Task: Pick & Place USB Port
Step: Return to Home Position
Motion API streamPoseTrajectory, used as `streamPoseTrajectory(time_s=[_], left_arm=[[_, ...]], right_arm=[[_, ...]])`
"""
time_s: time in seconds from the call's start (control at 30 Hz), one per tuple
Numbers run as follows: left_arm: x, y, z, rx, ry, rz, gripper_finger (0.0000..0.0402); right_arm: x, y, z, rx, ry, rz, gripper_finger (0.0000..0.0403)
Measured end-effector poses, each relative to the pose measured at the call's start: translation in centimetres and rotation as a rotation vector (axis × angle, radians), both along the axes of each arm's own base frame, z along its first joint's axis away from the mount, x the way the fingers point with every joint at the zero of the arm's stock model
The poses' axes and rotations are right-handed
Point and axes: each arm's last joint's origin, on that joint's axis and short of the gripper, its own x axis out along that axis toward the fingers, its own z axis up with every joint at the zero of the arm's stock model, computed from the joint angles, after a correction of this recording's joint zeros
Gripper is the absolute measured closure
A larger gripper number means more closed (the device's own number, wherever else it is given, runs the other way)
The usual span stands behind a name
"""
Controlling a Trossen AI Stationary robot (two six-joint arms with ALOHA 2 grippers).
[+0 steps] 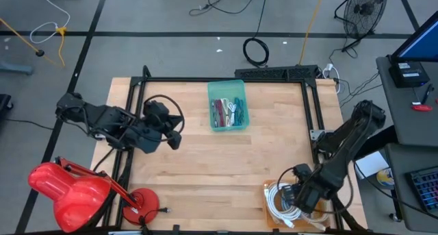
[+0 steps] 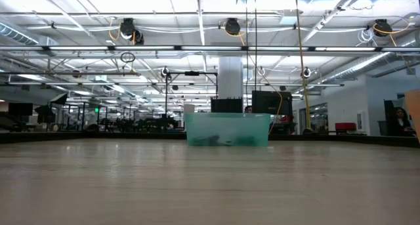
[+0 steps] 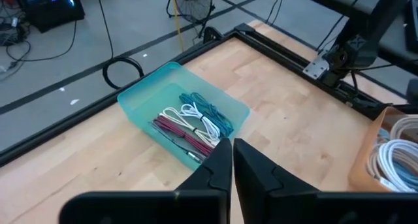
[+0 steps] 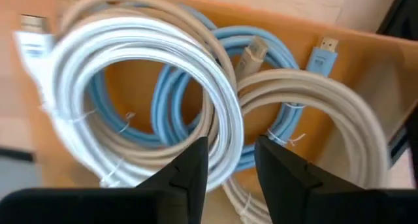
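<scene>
Coiled cables lie in an orange tray [image 1: 268, 209] at the table's near right corner: a white coil [image 4: 130, 48], a light blue one with a USB plug [image 4: 323, 54] and a beige one [image 4: 339, 113]. My right gripper [image 4: 232, 162] is open right above them, its fingers on either side of a white strand [image 4: 230, 129]. In the high view it shows as my right gripper [image 1: 300, 194] over the tray. My left gripper [image 3: 232, 160] is shut and hovers over the table's left part, also seen as left gripper [image 1: 175, 133]. My right gripper comes down on the coils from above, one finger [image 4: 189, 168] on each side of the white coil's strand [image 4: 228, 136] where it crosses the blue cable. I cannot tell whether the fingers touch it.
A teal bin [image 1: 228, 105] with red, white and green cables stands at the far middle of the table, seen also as bin [image 3: 140, 96] and bin [image 2: 228, 130]. A red lamp [image 1: 68, 190] sits at the near left corner. A black frame [image 1: 311, 118] borders the table.
</scene>
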Motion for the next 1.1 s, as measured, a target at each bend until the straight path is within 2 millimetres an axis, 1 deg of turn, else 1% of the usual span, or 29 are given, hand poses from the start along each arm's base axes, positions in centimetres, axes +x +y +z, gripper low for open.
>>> streamPoseTrajectory(time_s=[0.07, 0.17, 0.27, 0.37, 0.47, 0.57, 0.67, 0.83, 0.97, 1.1], left_arm=[[0.2, -0.1, -0.1, 0.007, 0.005, -0.004, 0.0395], [0.4, -0.1, 0.0, 0.022, 0.004, -0.015, 0.0398], [0.6, 0.0, 0.3, 0.032, -0.026, -0.021, 0.0389], [1.0, -0.1, 0.7, 0.042, -0.057, -0.047, 0.0392], [1.3, -0.3, 1.1, 0.035, -0.103, -0.058, 0.0399], [1.6, -0.4, 1.6, 0.013, -0.158, -0.055, 0.0392], [1.9, -0.3, 2.0, -0.005, -0.215, -0.043, 0.0389], [2.6, 0.1, 2.8, -0.059, -0.328, -0.003, 0.0398], [3.8, 0.1, 2.8, -0.077, -0.387, 0.029, 0.0391], [6.0, -0.2, 2.1, -0.109, -0.427, 0.049, 0.0399]], right_arm=[[-0.3, -0.5, 0.9, 0.011, -0.057, -0.006, 0.0293], [-0.6, -1.4, 2.3, -0.007, -0.199, -0.025, 0.03], [-0.6, -2.4, 3.8, -0.069, -0.419, -0.013, 0.0308], [-0.4, -3.0, 5.3, -0.124, -0.649, 0.017, 0.0321], [-0.3, -3.6, 6.8, -0.204, -0.839, 0.088, 0.035], [-0.2, -4.2, 8.1, -0.304, -0.976, 0.192, 0.0392], [-0.2, -5.2, 9.1, -0.421, -1.047, 0.306, 0.0397], [-0.4, -6.7, 10.4, -0.564, -1.087, 0.532, 0.0402], [-0.4, -8.1, 11.1, -0.642, -1.095, 0.687, 0.0402], [-0.7, -9.7, 11.4, -0.685, -1.114, 0.798, 0.0403]])
